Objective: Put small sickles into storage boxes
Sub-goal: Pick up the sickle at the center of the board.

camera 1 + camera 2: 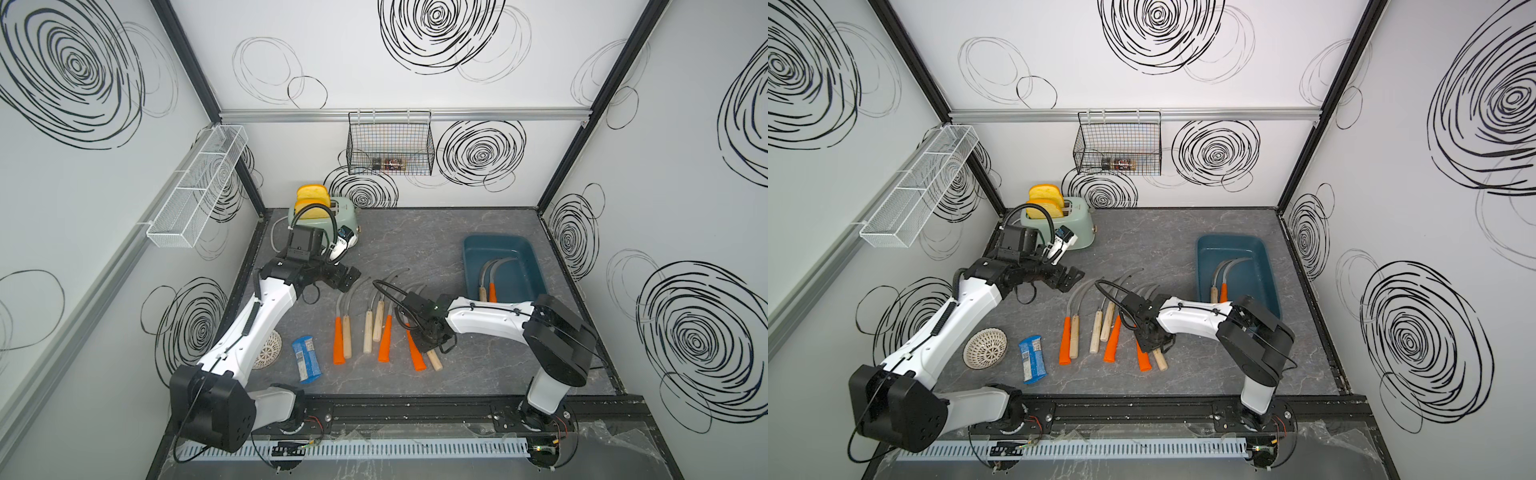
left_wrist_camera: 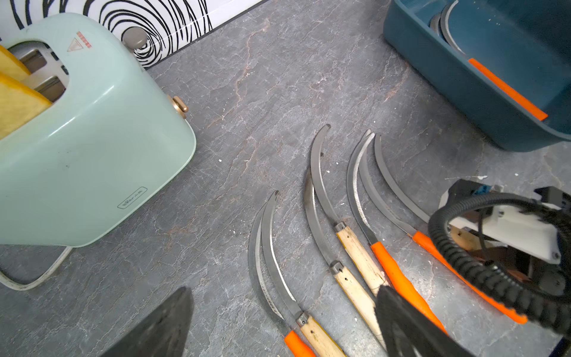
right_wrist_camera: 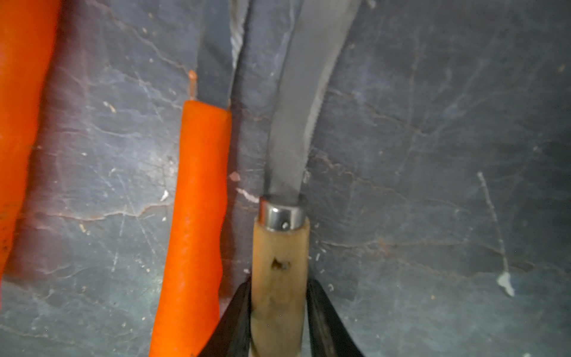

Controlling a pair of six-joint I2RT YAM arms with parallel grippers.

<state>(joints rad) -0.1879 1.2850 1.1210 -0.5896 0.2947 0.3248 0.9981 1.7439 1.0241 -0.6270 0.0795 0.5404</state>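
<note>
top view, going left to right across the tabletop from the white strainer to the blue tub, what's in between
white strainer → blue packet → loose sickles → right pincer, closed on a wood-handled sickle → blue tub

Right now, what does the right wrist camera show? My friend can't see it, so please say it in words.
The right gripper pinches the wooden-handled sickle by its pale handle, between two black fingers. An orange-handled sickle lies close beside it on the grey table.
</note>
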